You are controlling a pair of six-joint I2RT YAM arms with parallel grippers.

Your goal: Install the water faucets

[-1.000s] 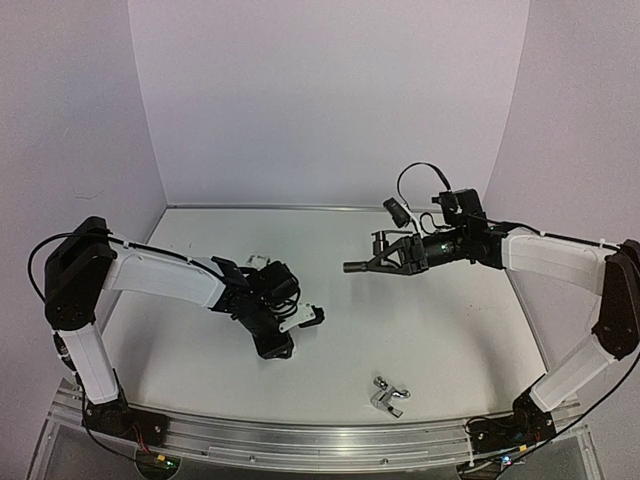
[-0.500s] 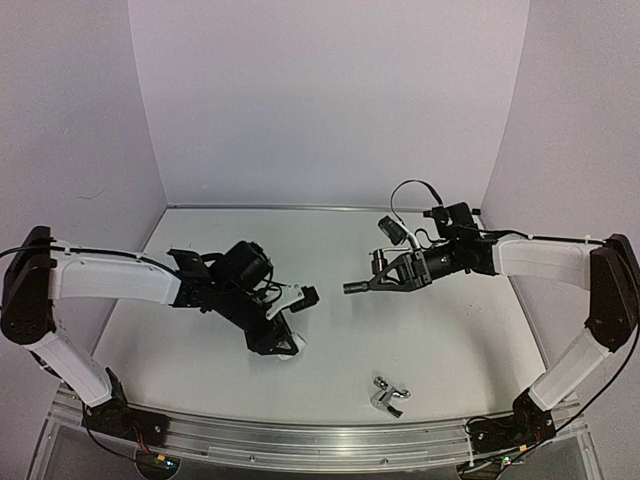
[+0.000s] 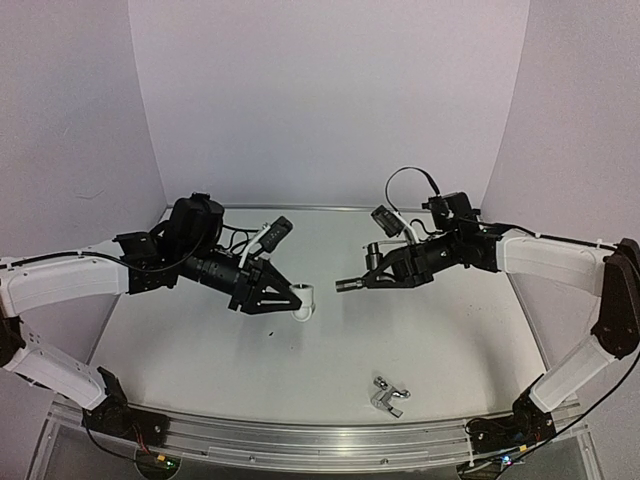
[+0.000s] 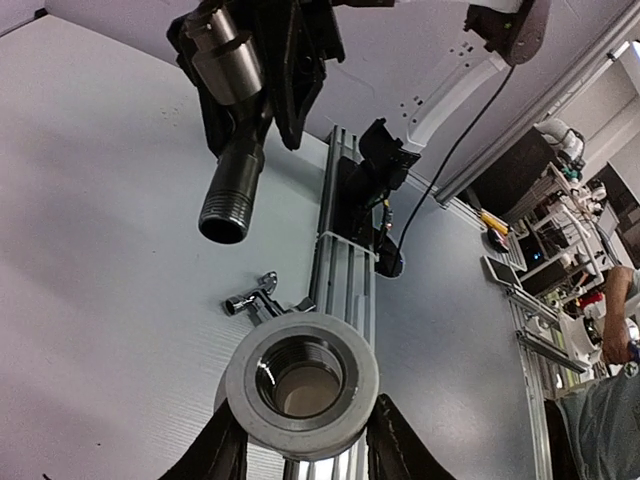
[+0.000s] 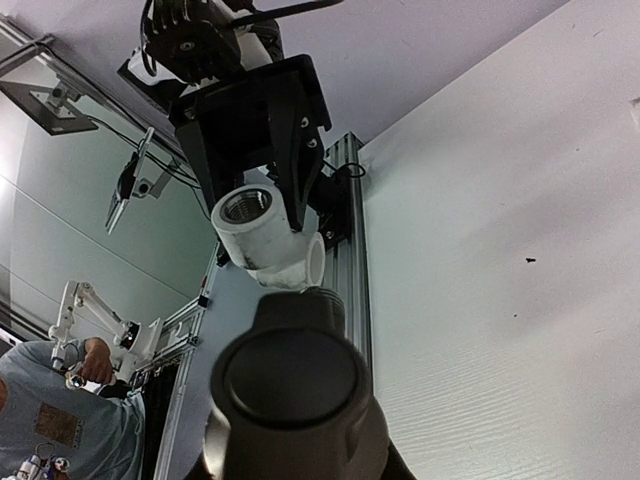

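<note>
My left end effector (image 3: 288,298) is closed on a white pipe fitting (image 3: 304,300). My right end effector (image 3: 388,275) grips the dark faucet (image 3: 353,285), with its threaded end facing the fitting, not touching. The chrome faucet (image 3: 388,396) lies on the desk (image 3: 450,340).

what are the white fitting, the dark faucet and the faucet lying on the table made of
The white pipe fitting looks like matte white plastic, with a dark threaded insert in its mouth, probably metal. The dark faucet looks like dull grey-black metal, with cut threads at its tip. The chrome faucet is shiny silver metal with bright glints, likely chrome plated.
</note>
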